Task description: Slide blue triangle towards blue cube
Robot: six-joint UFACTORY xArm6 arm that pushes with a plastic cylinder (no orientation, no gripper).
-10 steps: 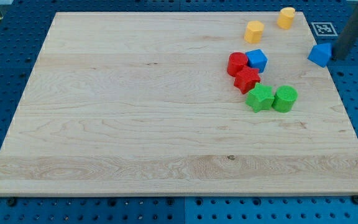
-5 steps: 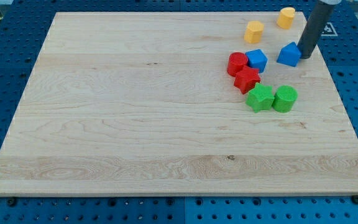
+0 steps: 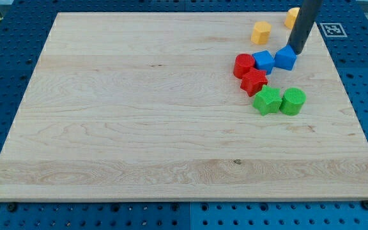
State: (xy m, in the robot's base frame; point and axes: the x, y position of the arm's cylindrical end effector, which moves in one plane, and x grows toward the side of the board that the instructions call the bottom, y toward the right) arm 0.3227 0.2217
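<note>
The blue triangle [image 3: 285, 59] sits at the view's upper right on the wooden board [image 3: 139, 108], touching the right side of the blue cube [image 3: 263, 61]. My tip [image 3: 297, 52] rests against the triangle's upper right side. The rod rises from there to the view's top edge.
A red cylinder [image 3: 243, 66] and a red star-like block [image 3: 254, 82] lie left of and below the blue cube. A green star-like block [image 3: 267, 101] and a green cylinder [image 3: 292, 101] sit lower. Two yellow blocks [image 3: 260, 31] [image 3: 291, 16] lie near the top edge, one partly behind the rod.
My tip moved left, pushing the blue triangle from near the board's right edge across to touch the blue cube. The other blocks have not moved.
</note>
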